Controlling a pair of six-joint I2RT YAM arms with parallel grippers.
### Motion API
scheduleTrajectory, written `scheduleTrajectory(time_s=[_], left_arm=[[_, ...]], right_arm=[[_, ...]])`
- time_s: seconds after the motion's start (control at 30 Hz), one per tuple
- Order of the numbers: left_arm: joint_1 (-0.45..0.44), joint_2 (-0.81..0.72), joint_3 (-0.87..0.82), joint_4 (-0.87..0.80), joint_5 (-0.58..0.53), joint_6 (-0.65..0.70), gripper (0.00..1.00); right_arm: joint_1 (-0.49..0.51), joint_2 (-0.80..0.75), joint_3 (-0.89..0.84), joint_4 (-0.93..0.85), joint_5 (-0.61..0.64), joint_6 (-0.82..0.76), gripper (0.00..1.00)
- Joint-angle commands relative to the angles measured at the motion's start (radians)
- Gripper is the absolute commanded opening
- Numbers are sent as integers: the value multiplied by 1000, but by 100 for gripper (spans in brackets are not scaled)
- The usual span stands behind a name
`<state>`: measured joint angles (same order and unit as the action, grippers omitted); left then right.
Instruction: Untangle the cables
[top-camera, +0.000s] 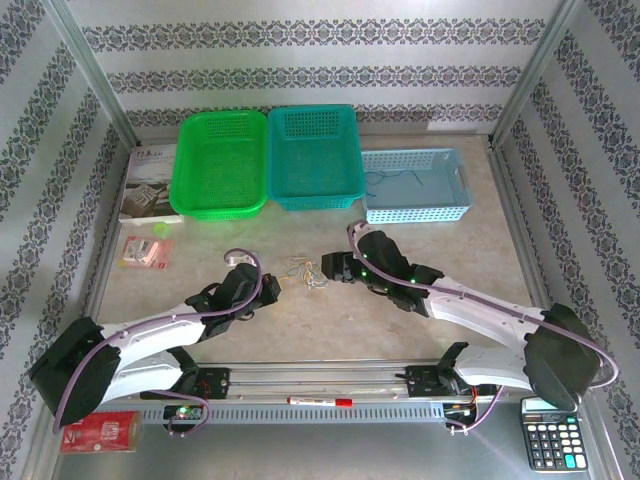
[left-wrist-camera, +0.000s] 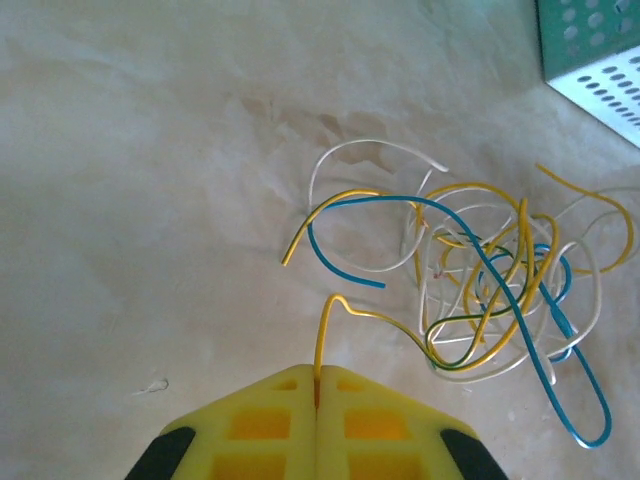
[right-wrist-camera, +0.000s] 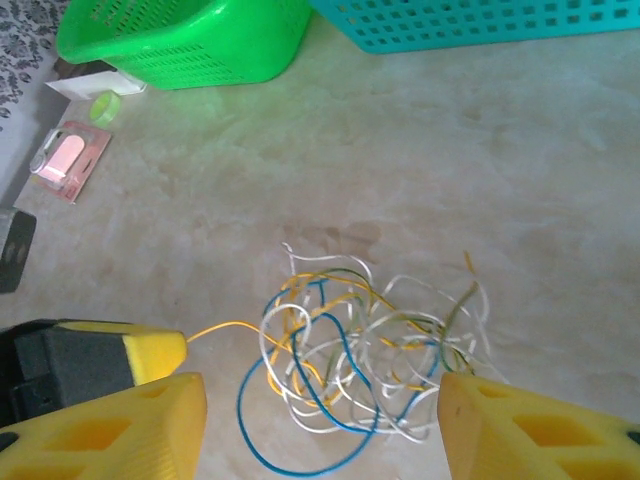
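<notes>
The cables (top-camera: 305, 270) lie as a small tangle of thin blue, yellow and white wires on the table between the two arms. In the left wrist view my left gripper (left-wrist-camera: 318, 375) is shut on the end of one yellow wire (left-wrist-camera: 380, 315), which runs right into the tangle (left-wrist-camera: 490, 290). My left gripper (top-camera: 272, 285) sits just left of the tangle. My right gripper (top-camera: 335, 268) is just right of it. In the right wrist view my right gripper (right-wrist-camera: 320, 400) stands open, its yellow fingers (right-wrist-camera: 150, 420) on either side of the tangle (right-wrist-camera: 360, 360) without touching it.
A green basket (top-camera: 220, 165), a teal basket (top-camera: 315, 158) and a light blue basket (top-camera: 415, 185) stand along the back. A booklet (top-camera: 150, 185) and a pink packet (top-camera: 145, 252) lie at the left. A calculator (top-camera: 553, 440) and a red pack (top-camera: 100, 432) sit by the near edge.
</notes>
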<state>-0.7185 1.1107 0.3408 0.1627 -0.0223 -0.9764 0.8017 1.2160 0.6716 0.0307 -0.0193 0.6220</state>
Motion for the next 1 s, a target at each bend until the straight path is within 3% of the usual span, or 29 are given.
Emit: scheduleTrajectory(time_s=[0.0,0.23,0.47,0.97], left_arm=[[8,-52,59,-52,17,39,0],[8,-122,222,-152,99,90,0],[8,-127,439,-228,171,135,0],[8,-131,802,-338,180,232,0]], right_arm=[[20,46,62,39,-4,-25,63],[30,205,122,103,27,-26,62],[30,351,111,144,80,-21,55],[30,325,-38,217,114,38,55]])
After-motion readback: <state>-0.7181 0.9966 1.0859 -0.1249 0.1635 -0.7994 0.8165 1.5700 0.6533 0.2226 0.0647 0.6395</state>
